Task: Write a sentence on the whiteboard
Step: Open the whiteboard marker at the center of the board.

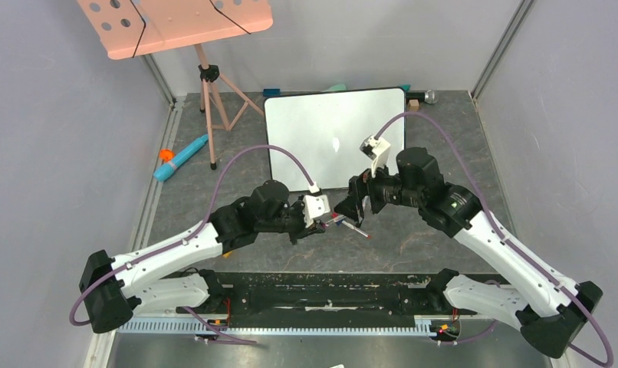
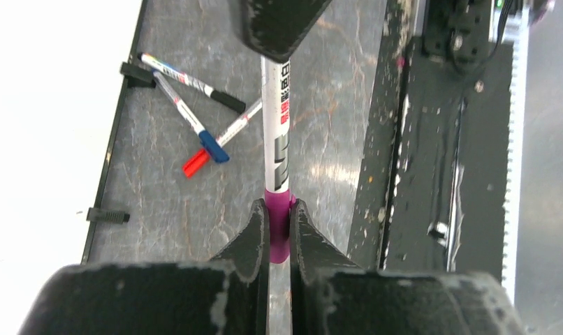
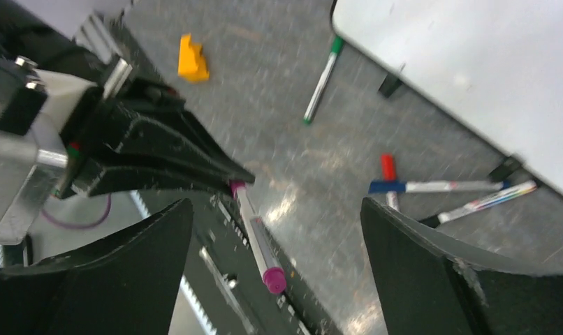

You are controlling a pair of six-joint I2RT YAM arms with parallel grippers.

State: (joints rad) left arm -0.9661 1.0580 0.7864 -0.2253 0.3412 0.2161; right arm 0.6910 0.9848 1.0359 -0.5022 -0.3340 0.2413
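The whiteboard (image 1: 333, 134) lies flat at the table's middle back, glossy and blank; no sentence shows on it. It also shows in the left wrist view (image 2: 41, 139) and the right wrist view (image 3: 474, 77). My left gripper (image 1: 325, 222) (image 2: 279, 209) is shut on the magenta end of a white marker (image 2: 277, 139) and holds it level above the table in front of the board. My right gripper (image 1: 350, 208) (image 3: 275, 209) is wide open, its fingers either side of the marker's (image 3: 254, 234) free magenta end, not touching it.
Loose markers with black (image 2: 188, 82), blue (image 2: 188, 118) and red (image 2: 219, 139) caps lie by the board's near edge. A green marker (image 3: 322, 80) and an orange piece (image 3: 192, 59) lie further off. A pink perforated board on a tripod (image 1: 175, 23) stands and a blue tube (image 1: 182, 157) lies at the back left.
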